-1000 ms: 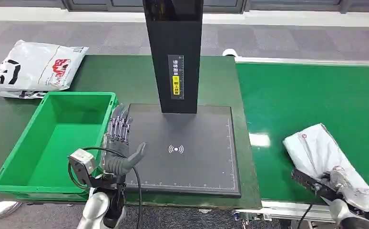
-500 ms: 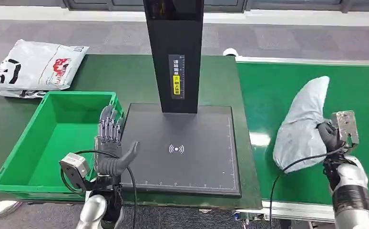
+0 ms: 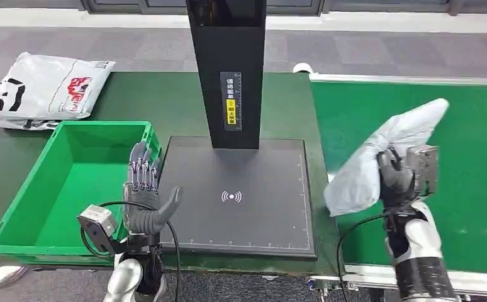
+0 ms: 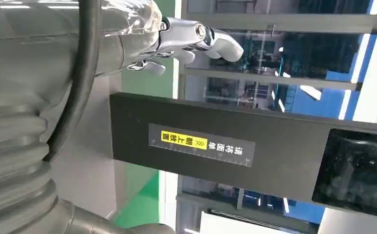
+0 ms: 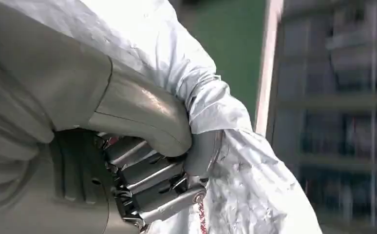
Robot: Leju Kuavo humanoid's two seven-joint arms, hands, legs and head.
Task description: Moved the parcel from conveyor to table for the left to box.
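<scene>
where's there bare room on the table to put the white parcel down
The black scan pad is bare in front of its black post, between the left robot hand and the right robot hand holding the parcel. The green bin is empty. The far left corner holds printed bags.

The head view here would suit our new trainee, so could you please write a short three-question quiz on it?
1. True or false: the right hand holds the white parcel clear of the green conveyor.
2. Which is the left hand doing? A) gripping the green bin's rim B) waiting open beside the black scanner plate C) holding a parcel
3. What lies on the table beyond the green bin?

Key
1. True.
2. B.
3. A white printed mail bag.
</scene>
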